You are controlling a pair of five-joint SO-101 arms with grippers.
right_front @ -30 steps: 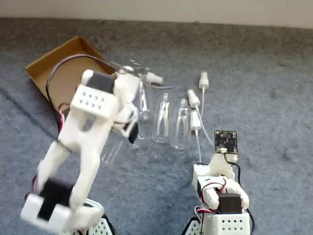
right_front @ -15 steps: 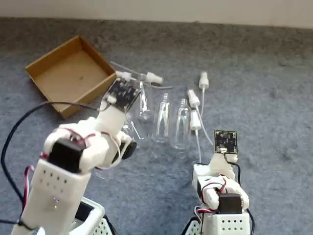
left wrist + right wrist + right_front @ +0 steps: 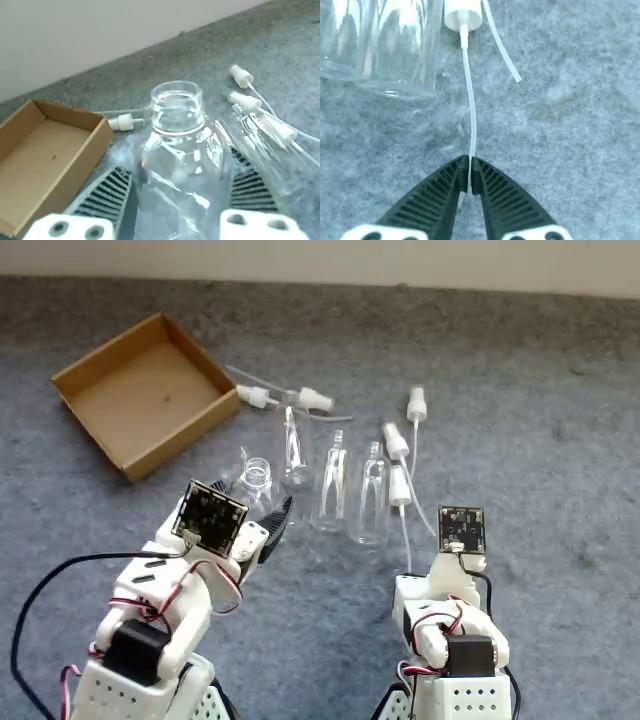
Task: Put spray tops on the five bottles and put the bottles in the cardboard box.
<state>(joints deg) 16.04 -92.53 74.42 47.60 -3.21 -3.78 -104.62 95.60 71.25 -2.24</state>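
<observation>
While our left gripper (image 3: 177, 192) clasps an uncapped bottle (image 3: 177, 125) neck-up, our right gripper (image 3: 469, 176) is shut at a spray top's tube, whether pinching it or just above it we cannot tell. Capping step, we judge. Next: pick up a spray top with right gripper. Cardboard box (image 3: 140, 390) sits at ten o'clock.

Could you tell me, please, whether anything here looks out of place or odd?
A spray top's thin tube runs right to the shut tips of the right pincer; whether it is pinched or just lies beneath, I cannot tell. Otherwise nothing stands out.
</observation>
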